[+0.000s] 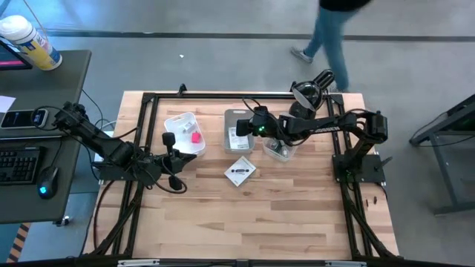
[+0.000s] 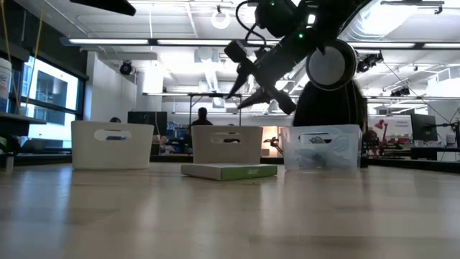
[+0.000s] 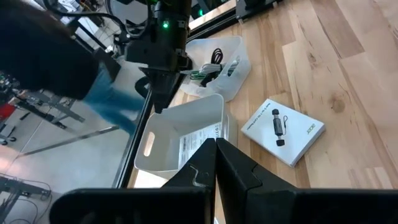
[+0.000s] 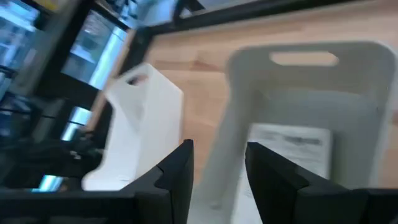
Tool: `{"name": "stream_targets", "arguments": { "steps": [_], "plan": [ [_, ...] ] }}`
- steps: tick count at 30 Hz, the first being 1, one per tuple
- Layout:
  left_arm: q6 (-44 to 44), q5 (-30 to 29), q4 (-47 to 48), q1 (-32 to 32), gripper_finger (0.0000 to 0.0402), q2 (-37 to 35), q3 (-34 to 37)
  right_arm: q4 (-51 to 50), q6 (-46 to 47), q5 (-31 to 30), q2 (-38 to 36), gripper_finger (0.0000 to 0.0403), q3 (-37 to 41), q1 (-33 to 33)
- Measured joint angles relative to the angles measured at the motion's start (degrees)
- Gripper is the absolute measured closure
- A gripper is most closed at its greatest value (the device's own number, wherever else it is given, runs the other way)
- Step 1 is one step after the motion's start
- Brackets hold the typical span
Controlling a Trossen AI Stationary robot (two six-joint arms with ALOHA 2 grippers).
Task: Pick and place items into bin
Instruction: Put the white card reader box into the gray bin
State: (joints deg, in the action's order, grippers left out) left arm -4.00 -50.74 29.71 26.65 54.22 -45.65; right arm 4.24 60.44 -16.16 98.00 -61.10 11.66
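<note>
Items' white card [image 1: 240, 171] on the table reads "acer".

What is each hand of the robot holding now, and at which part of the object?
Nothing is held. The right hand is open and empty above the middle bin, where a white card lies. The left hand is shut on nothing.

Three bins crowd the far side, wide open wood up front

The near half of the table [image 1: 252, 222] lies bare, easy passage. Far side is busier: the white bin [image 1: 183, 133], grey bin [image 1: 239, 130] and clear bin [image 1: 280, 150] sit in a row with narrow gaps between. The right gripper [image 1: 252, 127] hangs over the grey bin, blocking the way in from above. A white box [image 1: 240, 170] lies just in front, and the left gripper [image 1: 174, 159] sits close beside the white bin.
</note>
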Motion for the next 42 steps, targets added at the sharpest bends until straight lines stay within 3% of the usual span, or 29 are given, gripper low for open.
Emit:
{"name": "stream_targets", "arguments": {
  "steps": [9,23,37,42],
  "plan": [
    [0.8,2.7,-0.1,0.0,0.0401,0.0,0.0,6.7,-4.5,6.5,-1.4,0.0269,0.0,0.0],
    [1.2,7.2,-3.8,0.0,0.0401,4.0,0.0,-6.5,-13.2,7.9,-12.7,0.0269,0.0,-7.7],
    [0.9,8.5,-24.4,-0.1,0.0399,17.7,0.0,-25.8,-13.8,1.0,-14.9,0.027,0.2,-24.0],
    [10.2,9.4,-23.3,-0.4,0.0401,23.7,0.0,-31.8,-10.7,-4.4,-14.9,0.027,0.2,-28.6]
  ]
}}
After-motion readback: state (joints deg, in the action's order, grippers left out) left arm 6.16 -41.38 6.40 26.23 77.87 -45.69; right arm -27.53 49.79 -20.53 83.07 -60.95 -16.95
